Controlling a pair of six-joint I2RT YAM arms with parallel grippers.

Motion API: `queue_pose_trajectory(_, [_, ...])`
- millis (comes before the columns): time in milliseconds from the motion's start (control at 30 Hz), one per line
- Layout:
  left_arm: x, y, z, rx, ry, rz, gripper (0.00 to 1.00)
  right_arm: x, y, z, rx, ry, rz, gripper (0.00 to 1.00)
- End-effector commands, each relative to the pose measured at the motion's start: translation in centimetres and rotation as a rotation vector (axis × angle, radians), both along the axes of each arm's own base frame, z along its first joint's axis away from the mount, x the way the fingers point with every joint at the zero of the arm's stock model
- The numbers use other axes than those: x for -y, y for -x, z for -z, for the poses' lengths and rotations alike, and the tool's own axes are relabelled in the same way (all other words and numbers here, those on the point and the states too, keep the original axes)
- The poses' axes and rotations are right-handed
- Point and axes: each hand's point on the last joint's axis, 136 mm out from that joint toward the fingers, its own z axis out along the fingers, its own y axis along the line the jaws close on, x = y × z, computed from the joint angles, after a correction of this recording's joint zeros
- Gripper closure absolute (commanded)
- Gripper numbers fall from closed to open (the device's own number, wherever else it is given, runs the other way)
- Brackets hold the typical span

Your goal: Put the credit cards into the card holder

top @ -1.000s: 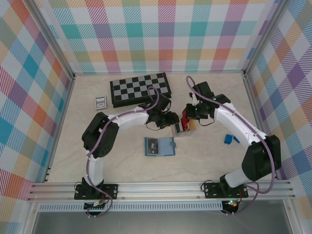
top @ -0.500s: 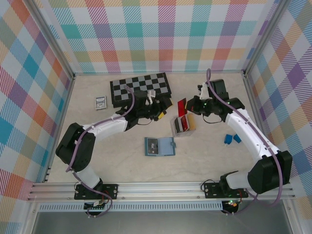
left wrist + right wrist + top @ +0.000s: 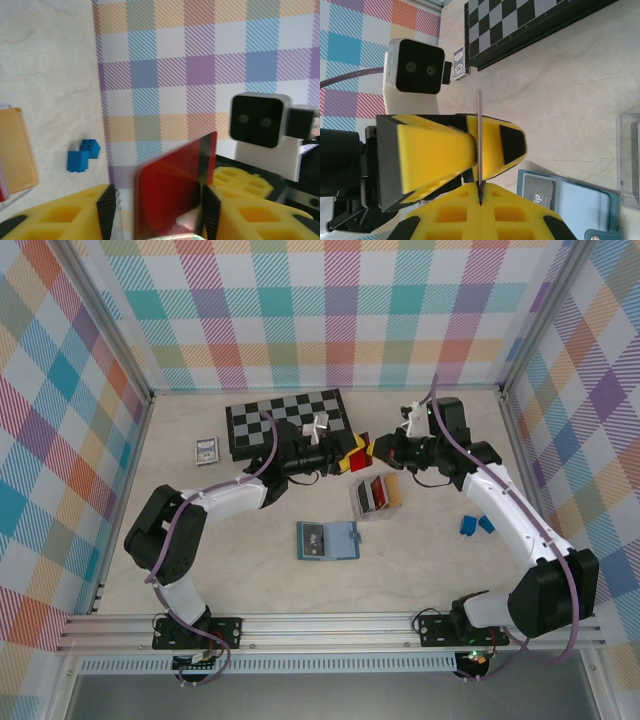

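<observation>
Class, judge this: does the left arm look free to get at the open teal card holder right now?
Probably not at once. The left gripper has a finger on either side of the red card that the right gripper clamps. The card holder itself lies open and uncovered on the table.

the table (image 3: 420, 565) is pale beige with a marbled grain. a black-and-white chessboard (image 3: 245, 430) lies toward the back, with a small silver-framed rectangle (image 3: 207, 450) just off its left end. a small open-topped box (image 3: 357, 502) stands near the middle, and the teal card holder (image 3: 345, 540) lies open in front of it. two blue blocks (image 3: 467, 526) sit side by side to the right.
</observation>
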Motion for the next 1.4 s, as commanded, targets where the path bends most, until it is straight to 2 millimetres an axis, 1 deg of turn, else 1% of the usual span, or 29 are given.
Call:
queue_pose_trajectory(0, [-0.3,0.6,-4.0,0.082,0.081,0.005,0.67,0.3,-0.2,0.7,-0.032,-0.026,0.006,0.99])
queue_pose_trajectory(100, [-0.7,0.8,-4.5,0.088,0.084,-0.002,0.83,0.7,-0.2,1.2,-0.052,-0.03,0.021,0.98])
queue_pose_trajectory(167, [-0.8,0.8,-4.7,0.085,0.085,-0.005,0.92,0.9,-0.2,1.2,-0.056,-0.031,0.031,0.97])
queue_pose_trajectory(267, [-1.0,0.9,-5.1,0.081,0.085,-0.017,1.0,0.8,-0.1,0.7,-0.05,-0.044,0.027,0.9])
queue_pose_trajectory(400, [-1.0,1.0,-5.4,0.078,0.083,-0.018,1.0,-0.3,0.2,-0.5,-0.052,-0.122,-0.036,0.73])
queue_pose_trajectory(533, [-1.0,1.0,-5.7,0.072,0.097,-0.014,1.0,-1.3,0.4,-1.1,-0.057,-0.178,-0.102,0.68])
queue_pose_trajectory(667, [-0.8,0.8,-5.9,0.066,0.114,-0.007,1.0,-1.7,0.4,-1.1,-0.068,-0.201,-0.135,0.67])
queue_pose_trajectory(733, [-0.8,0.7,-5.9,0.06,0.127,-0.009,1.0,-1.9,0.4,-0.9,-0.079,-0.204,-0.147,0.7])
queue_pose_trajectory(767, [-0.8,0.7,-6.0,0.057,0.138,-0.012,1.0,-1.6,0.3,-0.4,-0.088,-0.176,-0.122,0.75])
queue_pose_trajectory(800, [-0.8,0.6,-6.3,0.056,0.155,-0.014,1.0,-1.0,0.1,0.2,-0.093,-0.135,-0.084,0.77])
queue_pose_trajectory(933, [-0.9,0.7,-7.5,0.067,0.208,-0.011,0.92,0.5,0.2,2.0,-0.127,-0.044,-0.025,0.78])
queue_pose_trajectory(1000, [-1.0,0.7,-7.9,0.071,0.219,-0.012,0.91,0.4,0.2,2.6,-0.144,-0.04,-0.029,0.79])
queue_pose_trajectory(1033, [-1.0,0.7,-8.0,0.072,0.221,-0.011,0.88,0.4,0.2,2.9,-0.15,-0.041,-0.026,0.79])
queue_pose_trajectory(1133, [-1.0,0.8,-8.5,0.082,0.238,-0.005,0.85,0.8,0.1,3.2,-0.157,-0.028,-0.002,0.77])
queue_pose_trajectory(1367, [-1.1,0.8,-8.3,0.079,0.245,-0.005,0.85,1.6,-0.4,3.4,-0.163,-0.019,0.044,0.76])
